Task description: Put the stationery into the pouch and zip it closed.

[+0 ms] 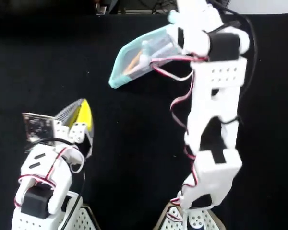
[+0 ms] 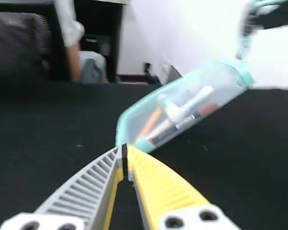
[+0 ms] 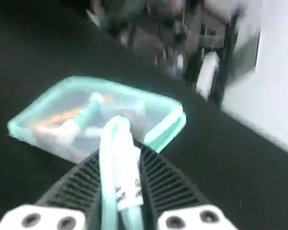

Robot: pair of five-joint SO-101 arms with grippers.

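The pouch [image 1: 139,60] hangs tilted above the table [image 1: 134,143], lifted by one end at the far side, and the right arm's fingers [image 3: 119,153] are clamped on a teal tab [image 3: 116,139] at that raised end. You cannot tell whether its low end touches the table or hangs clear of it. The stationery [image 2: 175,117] is already inside: through the clear wall you can make out a white marker [image 2: 185,105], an orange pen [image 2: 151,122] and a few more pens lying along its length, with nothing loose on the table near it. So the filling step looks done and you are at the zipping step, or just past it. The pictures do not show whether the zip is fully run home, nor whether the tab is the zip pull or a plain loop. The left arm's fingers [image 2: 124,155] are pressed together, well up over the near side of the table, well apart from the pouch but pointed towards it. If the zip is not yet closed, your next move likely calls for the left fingers to open and pin the pouch's free end, so that the right side can pull against something. If it is closed, set the pouch down flat and let go of the tab.
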